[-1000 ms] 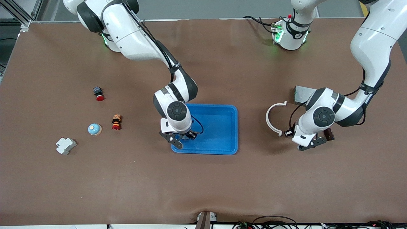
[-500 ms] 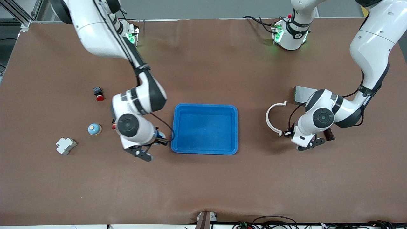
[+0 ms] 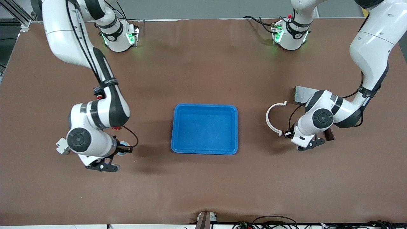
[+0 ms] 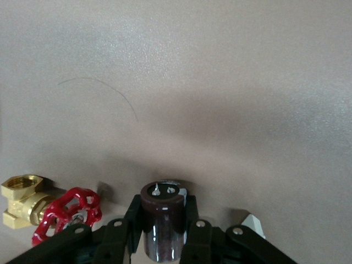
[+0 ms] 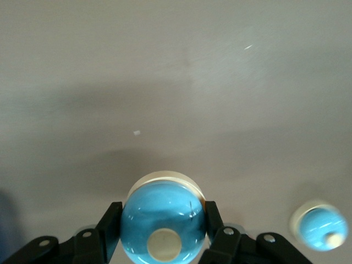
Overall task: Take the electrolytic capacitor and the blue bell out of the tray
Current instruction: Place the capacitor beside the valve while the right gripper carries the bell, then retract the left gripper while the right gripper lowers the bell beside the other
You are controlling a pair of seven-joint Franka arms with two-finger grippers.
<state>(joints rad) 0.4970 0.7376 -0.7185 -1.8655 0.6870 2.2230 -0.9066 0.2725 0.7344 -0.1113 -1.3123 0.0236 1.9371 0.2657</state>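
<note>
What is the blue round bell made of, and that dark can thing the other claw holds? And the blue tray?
The bell in the right gripper looks like glossy painted metal or plastic: it shines with reflections. The capacitor in the left gripper seems a metal can in a dark shiny sleeve, with metal pins on top. The tray looks like smooth blue plastic.

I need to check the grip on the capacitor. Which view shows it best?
The left wrist view: the dark capacitor stands between the left gripper fingers. The front view shows only a dark sliver beside the arm; the right wrist view shows none.
</note>
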